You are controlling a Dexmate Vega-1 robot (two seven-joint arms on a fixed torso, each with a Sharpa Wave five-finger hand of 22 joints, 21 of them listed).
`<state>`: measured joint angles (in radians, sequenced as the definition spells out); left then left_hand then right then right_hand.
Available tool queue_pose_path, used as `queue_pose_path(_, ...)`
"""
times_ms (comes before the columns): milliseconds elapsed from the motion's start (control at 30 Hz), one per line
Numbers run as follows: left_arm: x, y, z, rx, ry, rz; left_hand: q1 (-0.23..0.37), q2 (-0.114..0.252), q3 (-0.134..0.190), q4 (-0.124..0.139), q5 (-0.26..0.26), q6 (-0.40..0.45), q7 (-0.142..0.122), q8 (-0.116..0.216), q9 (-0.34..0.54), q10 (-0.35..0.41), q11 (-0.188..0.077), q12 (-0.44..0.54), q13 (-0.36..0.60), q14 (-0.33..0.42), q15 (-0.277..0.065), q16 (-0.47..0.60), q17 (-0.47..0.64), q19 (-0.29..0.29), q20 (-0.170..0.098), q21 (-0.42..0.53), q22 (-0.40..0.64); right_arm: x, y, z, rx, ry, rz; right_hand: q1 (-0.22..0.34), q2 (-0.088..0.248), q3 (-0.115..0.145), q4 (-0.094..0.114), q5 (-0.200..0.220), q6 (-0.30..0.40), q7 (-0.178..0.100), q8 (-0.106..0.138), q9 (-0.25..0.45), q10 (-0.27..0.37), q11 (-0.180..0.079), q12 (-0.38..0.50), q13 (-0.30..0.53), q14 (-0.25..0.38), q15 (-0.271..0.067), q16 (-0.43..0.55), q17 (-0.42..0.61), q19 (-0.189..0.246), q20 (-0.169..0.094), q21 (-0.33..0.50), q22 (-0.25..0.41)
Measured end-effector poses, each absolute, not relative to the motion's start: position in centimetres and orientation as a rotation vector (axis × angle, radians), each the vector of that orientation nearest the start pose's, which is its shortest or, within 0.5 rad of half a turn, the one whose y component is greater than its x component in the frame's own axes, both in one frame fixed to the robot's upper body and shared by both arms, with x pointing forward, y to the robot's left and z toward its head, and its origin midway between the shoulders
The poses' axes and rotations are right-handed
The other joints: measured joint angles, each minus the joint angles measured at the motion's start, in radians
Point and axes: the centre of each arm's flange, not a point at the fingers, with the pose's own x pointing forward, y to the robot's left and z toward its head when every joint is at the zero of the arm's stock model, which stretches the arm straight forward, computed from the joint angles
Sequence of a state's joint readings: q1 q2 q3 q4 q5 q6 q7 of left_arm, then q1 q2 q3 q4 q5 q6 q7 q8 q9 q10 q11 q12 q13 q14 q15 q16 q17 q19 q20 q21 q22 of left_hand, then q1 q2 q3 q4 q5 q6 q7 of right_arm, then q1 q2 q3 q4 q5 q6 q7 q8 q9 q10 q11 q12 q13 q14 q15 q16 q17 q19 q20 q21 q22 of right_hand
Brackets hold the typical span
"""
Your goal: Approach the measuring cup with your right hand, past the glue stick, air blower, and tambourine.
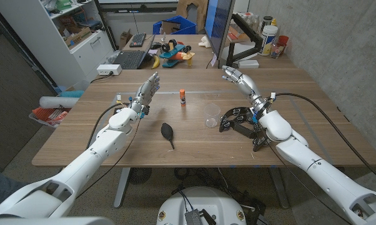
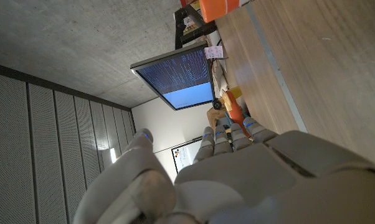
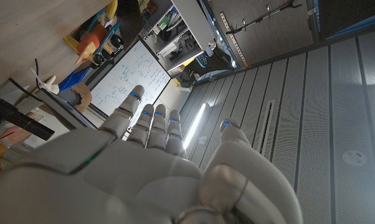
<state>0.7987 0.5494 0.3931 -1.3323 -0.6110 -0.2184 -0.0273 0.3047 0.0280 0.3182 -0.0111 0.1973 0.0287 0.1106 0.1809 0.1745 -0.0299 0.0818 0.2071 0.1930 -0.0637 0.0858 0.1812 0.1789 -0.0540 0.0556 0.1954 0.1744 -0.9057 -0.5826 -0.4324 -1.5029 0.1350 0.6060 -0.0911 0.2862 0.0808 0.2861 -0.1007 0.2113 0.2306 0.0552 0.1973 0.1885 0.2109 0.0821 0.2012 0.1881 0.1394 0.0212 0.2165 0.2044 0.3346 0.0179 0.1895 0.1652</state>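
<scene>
Head view is showing the small clear plastic measuring cup [image 1: 211, 115] standing upright near the middle of the wooden worktop [image 1: 313, 103], toward its right half. Just beside it, toward the right edge, the black tambourine frame [image 1: 239, 120] is lying under the right forearm. The small white glue stick with an orange cap [image 1: 183, 95] is standing toward the far edge, and the black rubber air blower [image 1: 168, 133] is lying toward the near edge.

The right hand [image 1: 239, 79] is hanging raised, fingers extended and apart, gripping nothing, beyond the cup toward the far right corner. The left hand [image 1: 147, 90] is likewise spread and holding nothing, on the left half.

Judgement: the approach is only beginning. The next move calls for bringing the right hand back and inward to the cup, clearing the tambourine without knocking the light cup over.
</scene>
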Motion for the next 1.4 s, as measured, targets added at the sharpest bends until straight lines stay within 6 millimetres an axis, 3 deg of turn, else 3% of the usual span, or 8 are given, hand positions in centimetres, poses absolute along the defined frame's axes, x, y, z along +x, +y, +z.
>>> queue_pose_path(1400, 65.6, 28.4, -0.5, 0.053, -0.574, -0.231, 0.0, 0.0, -0.001, -0.007, 0.0, 0.0, 0.0, 0.0, 0.0, -0.001, -0.002, 0.0, 0.0, -0.009, 0.002, 0.0, 0.0, -0.004, 0.004, 0.0, 0.0, 55.2, -19.1, 0.8, -0.579, -1.142, 0.307, 0.005, -0.005, 0.0, -0.008, 0.001, -0.006, -0.016, 0.0, 0.0, 0.005, -0.005, 0.0, 0.0, -0.004, -0.004, -0.01, 0.0, -0.015, 0.007, -0.005, 0.0)
